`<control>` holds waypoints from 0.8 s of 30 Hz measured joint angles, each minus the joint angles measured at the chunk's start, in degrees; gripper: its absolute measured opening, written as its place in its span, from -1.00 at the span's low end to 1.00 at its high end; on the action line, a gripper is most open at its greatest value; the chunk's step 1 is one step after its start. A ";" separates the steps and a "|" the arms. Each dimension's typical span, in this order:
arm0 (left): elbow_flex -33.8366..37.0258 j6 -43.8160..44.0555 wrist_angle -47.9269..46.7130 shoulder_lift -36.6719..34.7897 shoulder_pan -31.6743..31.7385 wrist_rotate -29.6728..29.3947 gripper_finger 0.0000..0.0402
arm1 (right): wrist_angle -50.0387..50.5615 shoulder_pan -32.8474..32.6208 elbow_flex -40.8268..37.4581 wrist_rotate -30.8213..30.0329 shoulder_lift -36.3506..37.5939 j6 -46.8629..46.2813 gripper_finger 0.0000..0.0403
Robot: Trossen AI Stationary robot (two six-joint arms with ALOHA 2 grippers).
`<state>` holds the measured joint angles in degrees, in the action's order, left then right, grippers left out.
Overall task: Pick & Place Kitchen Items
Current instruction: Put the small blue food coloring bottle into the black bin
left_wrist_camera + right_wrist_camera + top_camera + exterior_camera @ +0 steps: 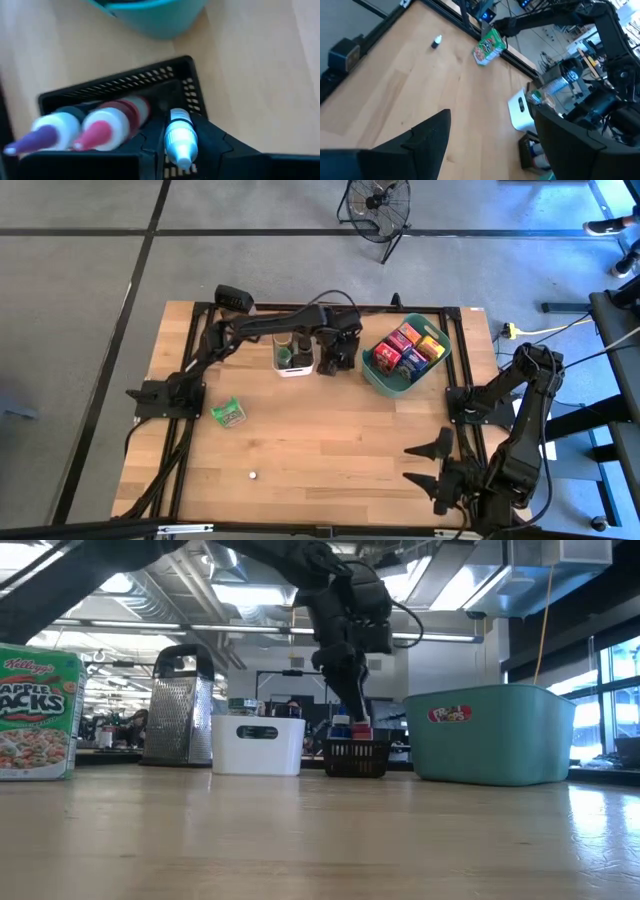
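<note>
Left arm lowers a little white-capped bottle into the black slotted tray

From above, the left gripper (334,352) hangs over the small black mesh tray (333,366), between the white plastic bin (293,358) and the teal basket (407,356) already packed with coloured boxes; a green cereal packet (229,413) and a tiny capped bottle (253,475) lie apart on the wooden table (330,450); the right gripper (425,465) waits by the near right edge, fingers spread, holding nothing. At table level, the metal box grater (183,705) stands beside the bin. In the left wrist view, the fingers clamp the small bottle (180,137) beside two pink- and purple-tipped bottles (75,132) standing inside. The likely risk: releasing too high or tilted, so the bottle catches the rim and rolls away.
</note>
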<state>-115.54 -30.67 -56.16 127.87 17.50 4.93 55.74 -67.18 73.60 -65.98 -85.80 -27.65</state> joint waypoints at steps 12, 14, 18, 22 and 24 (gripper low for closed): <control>0.08 0.03 1.62 3.04 0.36 3.17 -0.66 | 4.95 0.01 -0.02 0.01 0.00 -1.91 0.45; -0.02 0.01 2.60 3.50 0.24 3.12 -0.67 | 5.00 0.02 -0.02 0.02 0.02 -1.93 0.45; -0.03 1.15 2.69 4.27 0.42 2.85 -0.63 | 5.39 0.02 -0.04 0.03 0.04 -1.93 0.45; 0.08 1.12 3.10 4.99 0.72 2.60 -0.56 | 5.39 0.02 -0.05 0.04 0.07 -1.98 0.45; 0.06 0.94 4.06 5.26 0.76 2.28 -0.56 | 5.39 0.02 -0.05 0.07 0.07 -2.00 0.45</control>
<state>-115.48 -29.72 -52.10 133.13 18.26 7.21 61.12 -67.16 73.55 -65.91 -85.73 -29.65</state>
